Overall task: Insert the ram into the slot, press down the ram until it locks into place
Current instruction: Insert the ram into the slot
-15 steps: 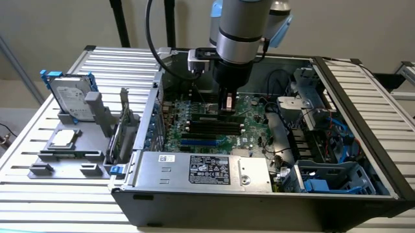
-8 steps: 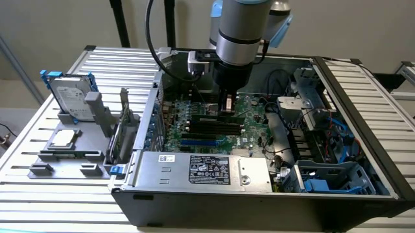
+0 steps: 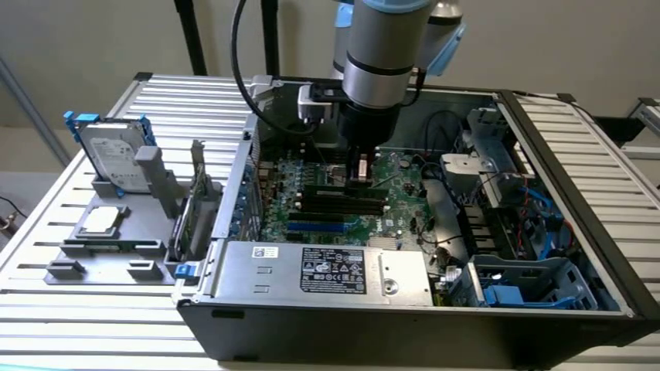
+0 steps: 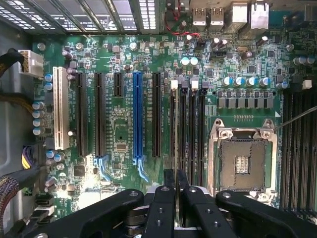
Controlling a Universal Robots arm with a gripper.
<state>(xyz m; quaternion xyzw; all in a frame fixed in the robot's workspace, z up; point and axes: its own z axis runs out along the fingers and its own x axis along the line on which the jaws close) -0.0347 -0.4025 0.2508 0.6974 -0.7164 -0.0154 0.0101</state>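
My gripper reaches down into the open computer case over the motherboard. In the wrist view my gripper is shut on the ram, a thin dark stick seen edge-on between the two black fingers. The ram runs in line with the slot, the black memory socket with a white end clip nearest the long black expansion sockets. Three like sockets lie parallel beside it. Whether the ram sits in the slot I cannot tell. In the exterior view the memory sockets lie just below the fingers.
A blue socket and a white socket lie beside the black ones. The processor socket is on the slot's other side. A power supply fills the case front. A hard drive and an expansion card stand on a grey fixture at the exterior view's left.
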